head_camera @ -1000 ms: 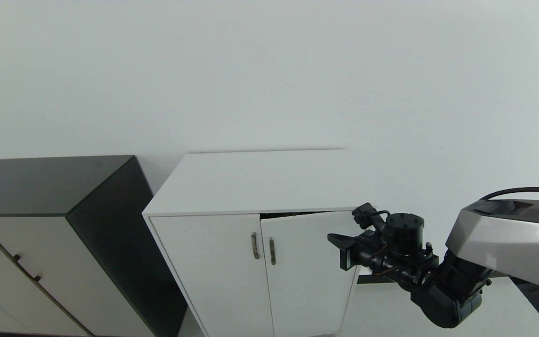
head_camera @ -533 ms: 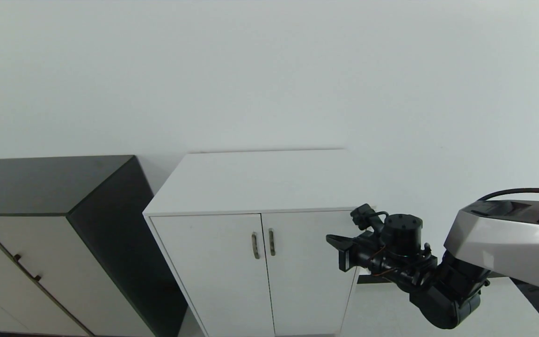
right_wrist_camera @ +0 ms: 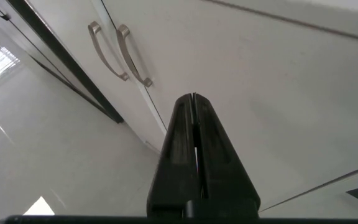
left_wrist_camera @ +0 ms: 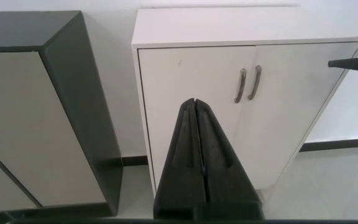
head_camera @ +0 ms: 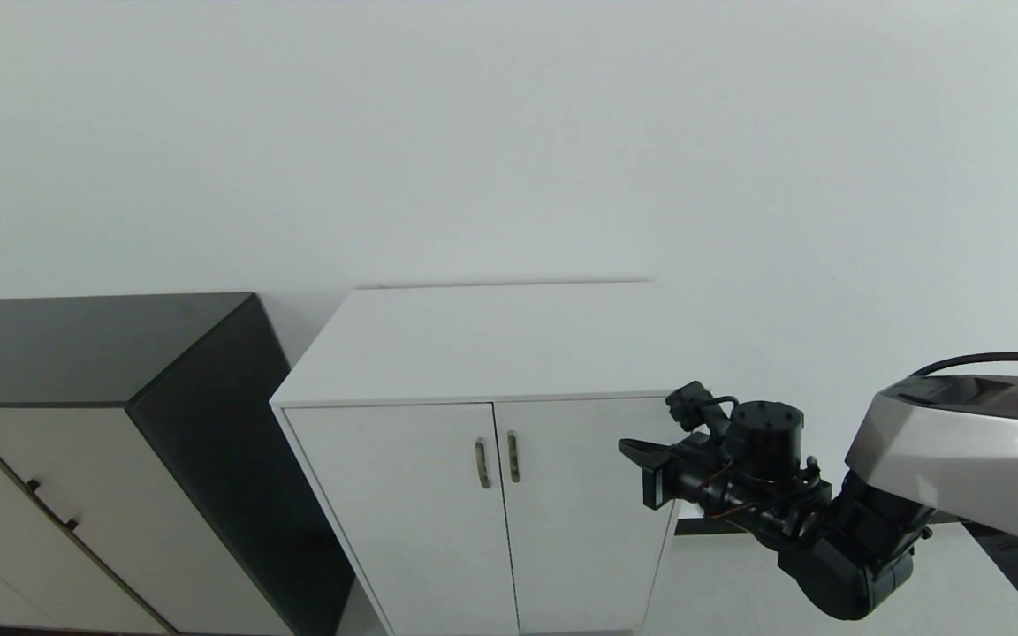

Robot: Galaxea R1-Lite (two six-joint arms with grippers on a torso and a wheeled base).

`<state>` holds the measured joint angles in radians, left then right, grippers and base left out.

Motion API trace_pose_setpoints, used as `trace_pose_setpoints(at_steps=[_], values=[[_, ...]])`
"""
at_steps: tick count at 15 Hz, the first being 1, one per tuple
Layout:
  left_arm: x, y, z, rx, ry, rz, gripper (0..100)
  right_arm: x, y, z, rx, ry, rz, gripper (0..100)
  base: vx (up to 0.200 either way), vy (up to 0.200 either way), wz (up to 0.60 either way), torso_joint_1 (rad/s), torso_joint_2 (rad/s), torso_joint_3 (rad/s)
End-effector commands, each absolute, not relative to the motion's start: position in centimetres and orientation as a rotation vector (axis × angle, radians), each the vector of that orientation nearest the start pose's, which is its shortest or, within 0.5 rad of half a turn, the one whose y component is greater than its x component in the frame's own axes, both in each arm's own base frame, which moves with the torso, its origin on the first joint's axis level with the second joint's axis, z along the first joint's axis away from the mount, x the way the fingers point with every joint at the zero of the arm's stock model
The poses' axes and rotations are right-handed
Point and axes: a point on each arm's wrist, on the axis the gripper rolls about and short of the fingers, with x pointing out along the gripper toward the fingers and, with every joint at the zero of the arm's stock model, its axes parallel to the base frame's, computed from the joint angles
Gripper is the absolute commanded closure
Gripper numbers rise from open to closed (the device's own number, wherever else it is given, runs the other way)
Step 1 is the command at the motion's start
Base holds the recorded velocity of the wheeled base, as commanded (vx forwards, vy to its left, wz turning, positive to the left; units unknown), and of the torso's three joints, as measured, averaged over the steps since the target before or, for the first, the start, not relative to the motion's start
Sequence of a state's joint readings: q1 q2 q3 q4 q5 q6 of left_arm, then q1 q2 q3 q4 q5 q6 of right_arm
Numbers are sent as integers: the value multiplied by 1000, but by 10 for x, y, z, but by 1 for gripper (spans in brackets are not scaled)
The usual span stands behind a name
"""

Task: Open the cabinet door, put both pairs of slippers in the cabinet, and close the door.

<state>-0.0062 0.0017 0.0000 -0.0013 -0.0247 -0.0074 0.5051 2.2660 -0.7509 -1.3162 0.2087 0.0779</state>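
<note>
2 cabinets: white cabinet, dark cabinet. White one has 2 doors and 2 handles. 2 arms: left gripper, right gripper.

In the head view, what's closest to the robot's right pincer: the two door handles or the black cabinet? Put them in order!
1. The right door handle, on the side facing the right pincer.
2. The left door handle, just beyond it.
3. The black cabinet, far off at the left.
</note>
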Motion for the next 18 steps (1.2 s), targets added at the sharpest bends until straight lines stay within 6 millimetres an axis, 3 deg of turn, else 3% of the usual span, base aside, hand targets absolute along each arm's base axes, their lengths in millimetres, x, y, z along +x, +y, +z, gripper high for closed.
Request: trace_pose_setpoints(at_steps=[1,4,7,9,14,15,16,18], values=[[-23,0,76,-8,2,-29,100,309,175,70,44,179,689,100,0,0,0,0,0,0],[-23,0,76,-9,2,-31,100,290,144,70,11,195,454,100,0,0,0,0,0,0],[-23,0,76,-8,2,-29,100,272,90,55,-22,201,305,100,0,0,0,0,0,0],[-23,0,76,-9,2,-31,100,258,63,61,-16,221,223,100,0,0,0,0,0,0],[-23,0,76,-9,2,-29,100,213,40,83,-9,203,167,100,0,0,0,0,0,0],[-23,0,76,-9,2,-29,100,212,40,84,-8,201,167,100,0,0,0,0,0,0],[-23,0,76,-9,2,-29,100,190,33,101,0,131,143,100,0,0,0,0,0,0],[-23,0,76,-9,2,-31,100,169,21,117,-3,116,56,100,0,0,0,0,0,0]])
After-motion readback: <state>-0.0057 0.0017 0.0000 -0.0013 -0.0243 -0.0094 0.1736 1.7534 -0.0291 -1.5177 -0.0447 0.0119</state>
